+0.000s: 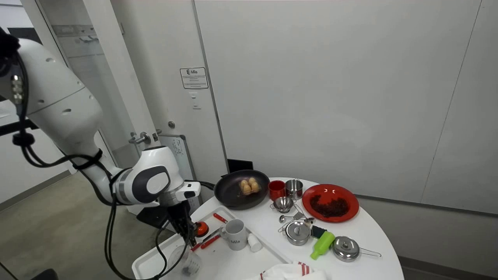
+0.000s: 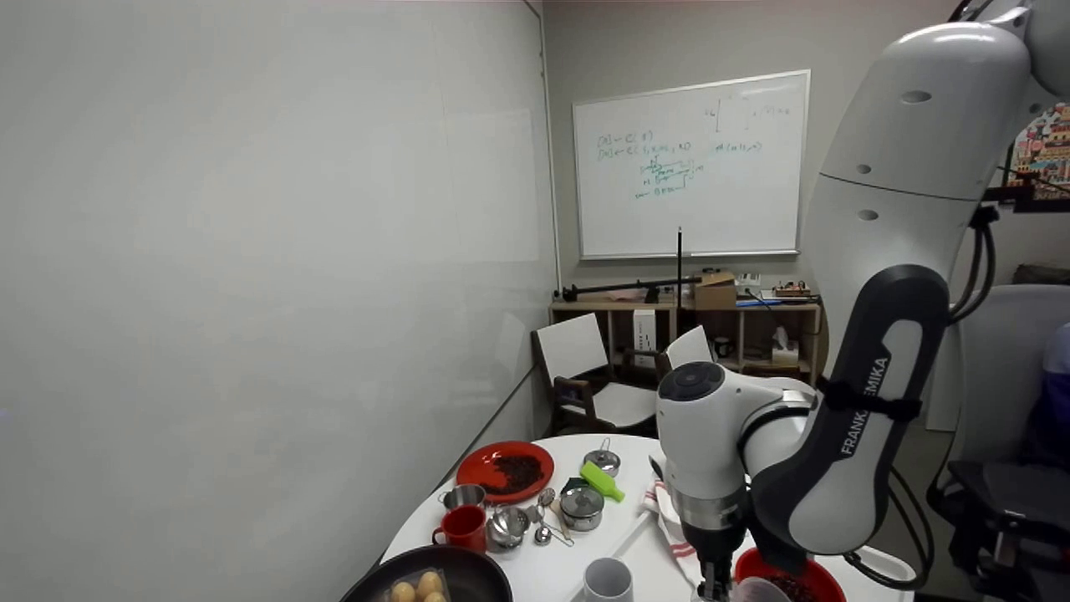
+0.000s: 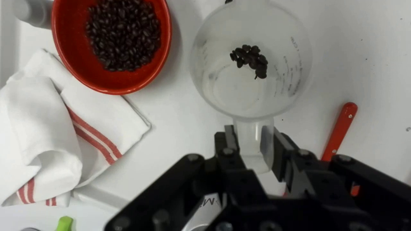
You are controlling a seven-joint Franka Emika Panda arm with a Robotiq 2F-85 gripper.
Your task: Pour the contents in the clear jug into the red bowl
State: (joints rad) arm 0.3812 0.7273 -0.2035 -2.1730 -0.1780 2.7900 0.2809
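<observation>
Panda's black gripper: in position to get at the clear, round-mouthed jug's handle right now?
Most likely yes: in the wrist view, the handle of the clear, round-mouthed jug lies between the fingers of the black gripper, and neither side looks blocked. Whether they actually grip it, I can't tell.

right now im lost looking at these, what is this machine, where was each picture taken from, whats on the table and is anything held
The machine is a robot arm, white and jointed, ending in black jaws. Two pictures come from cameras outside it; the close-up is from its wrist camera.

In an exterior view, the white table bears a black pan with brown eggs, a wide red dish and a white tray holding a grey mug. The wrist view shows a red bowl of dark beans near a striped cloth.

The jaws stand on either side of the handle of a clear jug with a bean cluster inside; it looks gripped, but I cannot confirm that.
</observation>
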